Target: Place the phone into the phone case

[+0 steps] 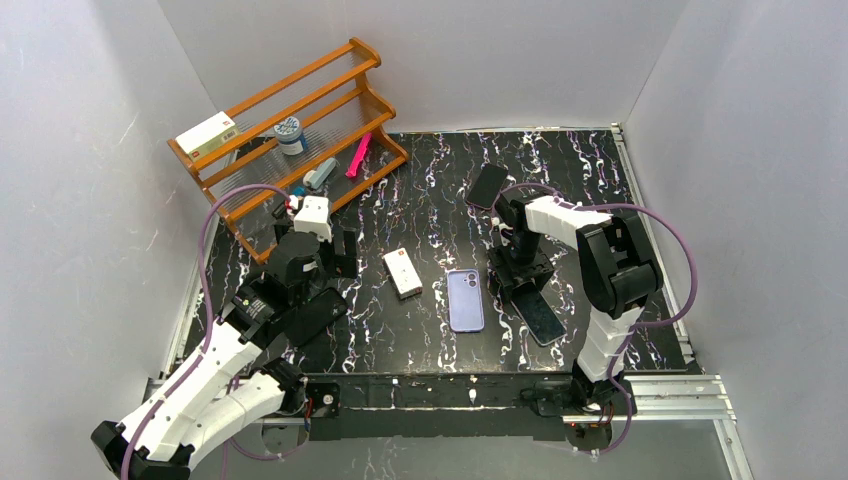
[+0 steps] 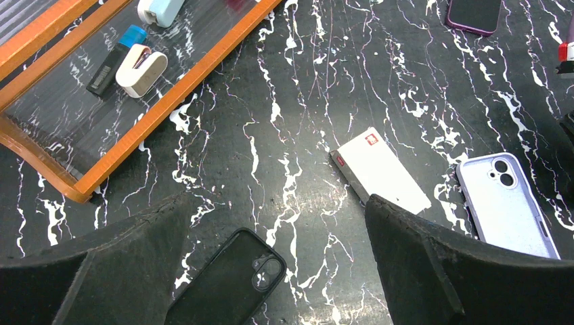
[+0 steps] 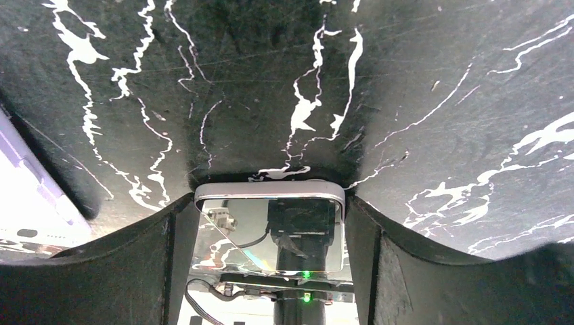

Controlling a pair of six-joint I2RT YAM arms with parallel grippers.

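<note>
- The phone (image 1: 545,320) is not yet in a case. It lies flat and screen-up on the table (image 1: 420,200), in the lower right of the overhead view.
- The right gripper (image 1: 520,280) is down at the phone's upper end. In the right wrist view its two fingers (image 3: 169,271) flank the phone's long sides, right at the edges. The pictures do not show whether they are pressing firmly, so a secure hold cannot be confirmed.
- The phone rests on the table and has not been lifted.
- The lilac phone case (image 1: 465,300) lies just left of the phone in the overhead view. It is apart from the phone, and nothing is visibly seated in it. It seems to lie back-up with its camera cut-out showing, though this is hard to confirm.
- A black case (image 2: 230,284) lies lower left, under the left gripper (image 2: 274,203). That gripper hangs spread wide and holds nothing.
- A white box (image 1: 402,272) lies between the two arms and is not involved.
- Judged from this, the task is at the pickup stage. Securing the phone, carrying it to the case, lining it up and pressing it in all remain to be done.
</note>
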